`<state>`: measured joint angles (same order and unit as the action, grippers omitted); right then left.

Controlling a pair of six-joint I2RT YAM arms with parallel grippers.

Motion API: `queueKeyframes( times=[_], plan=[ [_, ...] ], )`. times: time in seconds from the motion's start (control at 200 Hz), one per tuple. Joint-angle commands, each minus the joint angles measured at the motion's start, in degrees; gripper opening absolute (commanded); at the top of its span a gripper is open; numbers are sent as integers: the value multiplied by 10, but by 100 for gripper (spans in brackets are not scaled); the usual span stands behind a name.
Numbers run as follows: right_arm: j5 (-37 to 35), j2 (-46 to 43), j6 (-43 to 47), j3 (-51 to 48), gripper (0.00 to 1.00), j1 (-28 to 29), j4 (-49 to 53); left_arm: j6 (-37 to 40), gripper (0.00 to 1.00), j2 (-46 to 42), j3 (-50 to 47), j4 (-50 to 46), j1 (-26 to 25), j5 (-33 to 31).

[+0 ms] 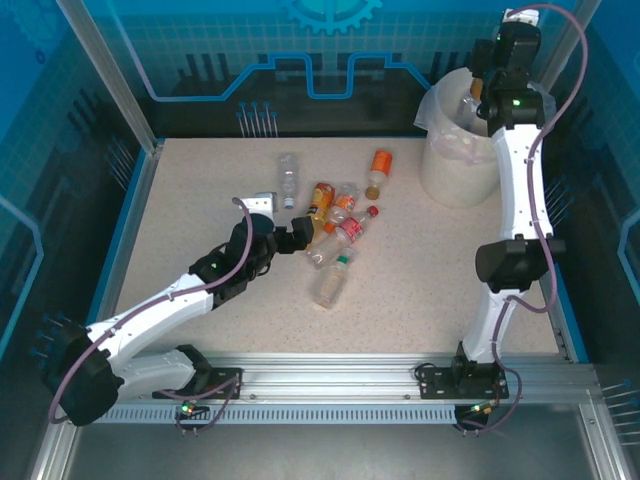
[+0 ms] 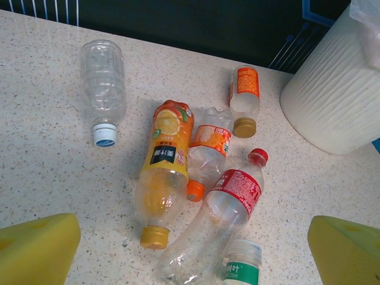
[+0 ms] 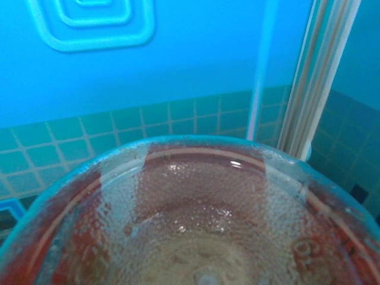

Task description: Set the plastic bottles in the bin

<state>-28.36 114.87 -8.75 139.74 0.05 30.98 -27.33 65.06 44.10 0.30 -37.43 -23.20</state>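
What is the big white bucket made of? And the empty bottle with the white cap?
The bin looks like matte cream plastic: its wall shows fine moulded ridges and no shine. The empty bottle looks like thin clear glossy plastic: the speckled table shows through it and its sides are ribbed.

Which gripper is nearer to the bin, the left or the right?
Right. The right gripper hangs over the bin, holding a bottle; the left gripper is far off, beside the lying bottles.
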Motion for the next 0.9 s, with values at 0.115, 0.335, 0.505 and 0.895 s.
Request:
queueKeyframes(
  times=[0.115,0.335,0.505,0.895],
  plan=[
    [-176,55,51,26,51,46,-66,-22,99,29,5,3,8,8],
    [-163,37,-11,-85,51,32,-83,-16,99,43,13,-6,9,10],
    [-150,31,-30,-100,50,3,-72,-15,99,50,16,-9,8,9],
    [-191,-8,18,-212,53,-40,-134,-32,99,95,36,-2,8,37]
  ],
)
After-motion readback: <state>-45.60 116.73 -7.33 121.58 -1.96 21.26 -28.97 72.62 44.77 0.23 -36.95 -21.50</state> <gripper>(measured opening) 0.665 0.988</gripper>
